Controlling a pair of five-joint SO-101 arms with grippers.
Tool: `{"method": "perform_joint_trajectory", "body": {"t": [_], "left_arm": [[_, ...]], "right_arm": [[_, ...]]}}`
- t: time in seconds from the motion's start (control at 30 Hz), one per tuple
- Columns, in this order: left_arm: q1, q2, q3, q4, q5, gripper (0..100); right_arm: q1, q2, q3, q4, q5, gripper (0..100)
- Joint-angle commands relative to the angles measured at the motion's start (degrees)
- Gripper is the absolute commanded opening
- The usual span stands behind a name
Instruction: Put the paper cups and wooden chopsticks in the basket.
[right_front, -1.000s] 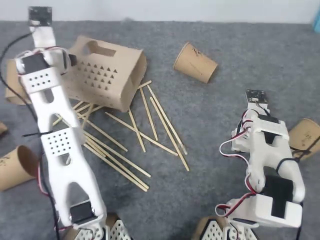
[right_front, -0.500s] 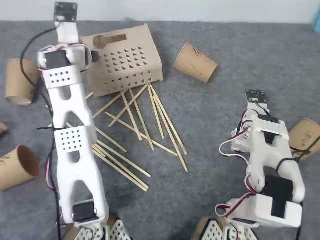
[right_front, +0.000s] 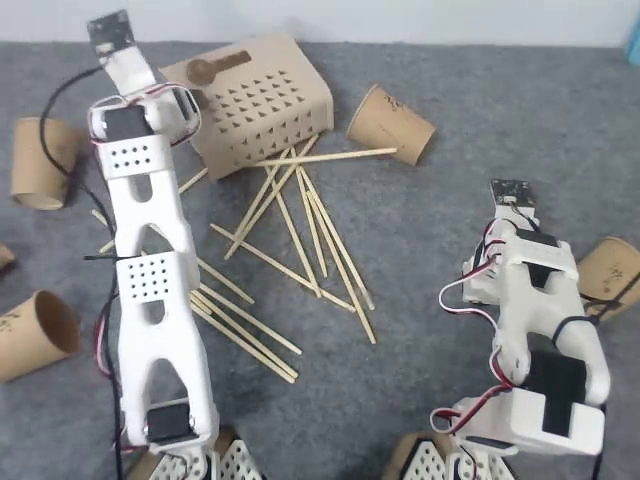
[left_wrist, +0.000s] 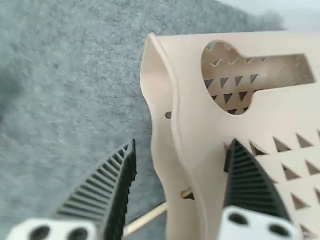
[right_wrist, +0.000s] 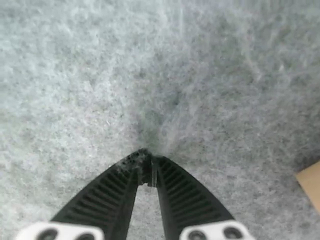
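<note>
While the basket (right_front: 255, 105) lies tipped over at the far left, long axis running left to right, handle slot (right_front: 215, 70) upward, righting it seems the step in hand. Left gripper (left_wrist: 183, 150) straddles its rim (left_wrist: 160, 125), jaws wide; next it must close and turn it. Wooden chopsticks (right_front: 290, 220) fan out just near, paper cups (right_front: 390, 125) scattered around. Right gripper (right_wrist: 149, 162) is pinched together.

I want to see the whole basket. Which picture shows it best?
The high view: the whole basket, lying on its side. The left wrist view shows its rim and handle hole close up. The right wrist view faces grey carpet.
</note>
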Motion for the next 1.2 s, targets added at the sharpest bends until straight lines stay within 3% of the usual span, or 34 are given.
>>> {"method": "perform_joint_trajectory", "body": {"t": [0.0, 0.13, 0.33, 0.57, 0.9, 1.17], "left_arm": [[0.7, -0.3, -0.3, -3.3, 6.7, 27], [0.9, -0.4, -0.4, -5.5, 7.0, 27], [1.0, -2.4, -0.5, -11.6, 13.6, 27], [2.9, -4.7, -0.3, -13.9, 13.6, 27], [1.8, 9.3, -0.3, -33.6, 13.6, 27], [1.8, 10.6, -0.3, -34.4, 13.7, 27]], "right_arm": [[-0.8, -2.3, 0.1, -1.3, 2.2, 0.8], [-1.3, -2.4, 0.1, -1.1, 3.2, 0.8], [-2.0, -2.4, 0.1, -1.1, 3.3, 0.8], [-2.0, -2.4, 0.1, -1.0, 3.3, 0.8], [-2.1, -2.4, 0.1, -0.8, 4.7, 0.8], [-2.2, -2.4, 0.1, -0.8, 4.7, 0.8]]}}
